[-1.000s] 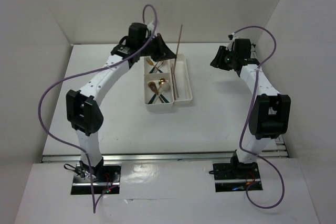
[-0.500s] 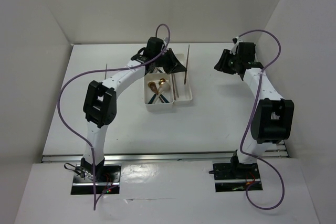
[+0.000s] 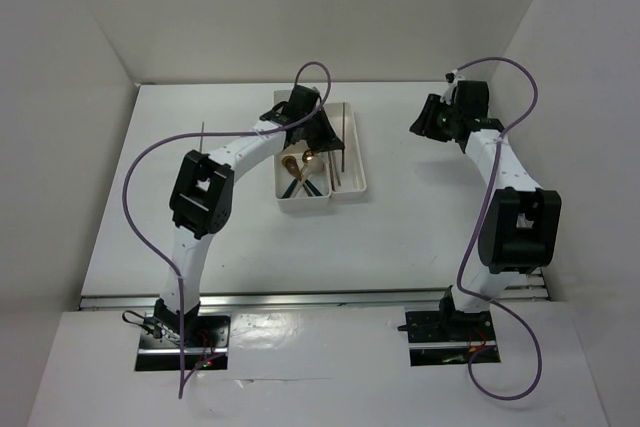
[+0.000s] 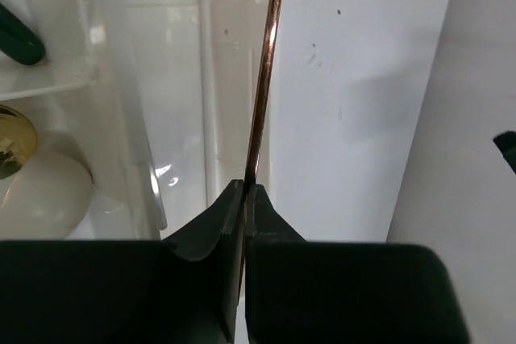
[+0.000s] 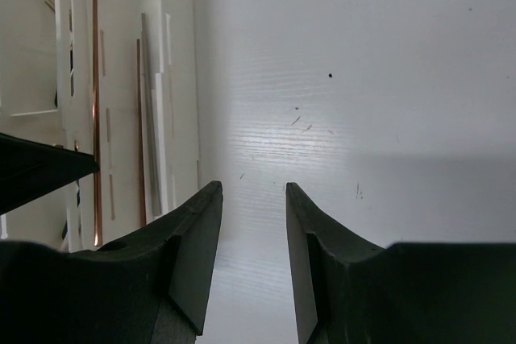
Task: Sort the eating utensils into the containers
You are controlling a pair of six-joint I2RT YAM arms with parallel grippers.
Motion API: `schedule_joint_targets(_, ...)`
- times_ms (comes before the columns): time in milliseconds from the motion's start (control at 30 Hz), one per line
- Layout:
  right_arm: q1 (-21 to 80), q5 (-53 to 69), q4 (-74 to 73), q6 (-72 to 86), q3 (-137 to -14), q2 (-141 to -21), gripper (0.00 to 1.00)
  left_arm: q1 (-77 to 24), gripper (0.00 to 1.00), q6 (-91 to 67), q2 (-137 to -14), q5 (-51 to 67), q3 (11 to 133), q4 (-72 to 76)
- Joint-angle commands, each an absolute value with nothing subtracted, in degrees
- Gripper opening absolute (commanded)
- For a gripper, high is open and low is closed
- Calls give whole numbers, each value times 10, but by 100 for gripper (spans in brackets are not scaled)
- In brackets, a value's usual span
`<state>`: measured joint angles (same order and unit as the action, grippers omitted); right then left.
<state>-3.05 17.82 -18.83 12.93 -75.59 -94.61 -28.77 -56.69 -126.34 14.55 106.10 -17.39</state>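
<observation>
The left tool (image 4: 244,191), pinched shut on a copper-coloured chopstick (image 4: 264,70), held it pointing straight ahead, seemingly parallel to the tray's long narrow compartment (image 4: 181,78) just below.

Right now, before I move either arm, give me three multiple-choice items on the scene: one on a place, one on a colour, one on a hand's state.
1. Where is the right hand?
A. Above the left arm's base
B. Over bare table beside the tray
C. Inside a square bin

2. What colour is the chopstick in the left hand?
A. Copper-brown
B. Teal
C. White

3. How is the right hand?
A. Shut on a fork
B. Shut on nothing
C. Open and empty

Answers:
1 B: its wrist view shows table under the fingers and the tray off to one side.
2 A: the left wrist view shows a coppery rod pinched between the fingers.
3 C: there is a clear gap between its fingers, with nothing in it.
</observation>
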Motion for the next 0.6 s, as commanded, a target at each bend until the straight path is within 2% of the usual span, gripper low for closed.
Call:
schedule_joint_targets(0, -37, 187, -185, 123, -762, -938, 45, -291, 18, -541, -1274, 105, 1085, -178)
schedule_joint_targets(67, -37, 187, -185, 123, -762, -943, 45, -291, 43, -534, -1274, 105, 1085, -172)
schedule_joint_targets(133, -37, 192, -185, 123, -762, -943, 45, -291, 50, -516, -1274, 105, 1096, -167)
schedule_joint_targets(333, -37, 198, -190, 123, -762, -948, 45, -291, 50, -487, -1237, 110, 1132, -141)
schedule_joint_targets(467, -37, 209, -184, 123, -762, -954, 45, -291, 48, -391, -1176, 83, 1163, -153)
schedule_joint_targets(567, -37, 220, -178, 123, -762, -960, 45, -244, 48, -384, -1113, 88, 1138, -168)
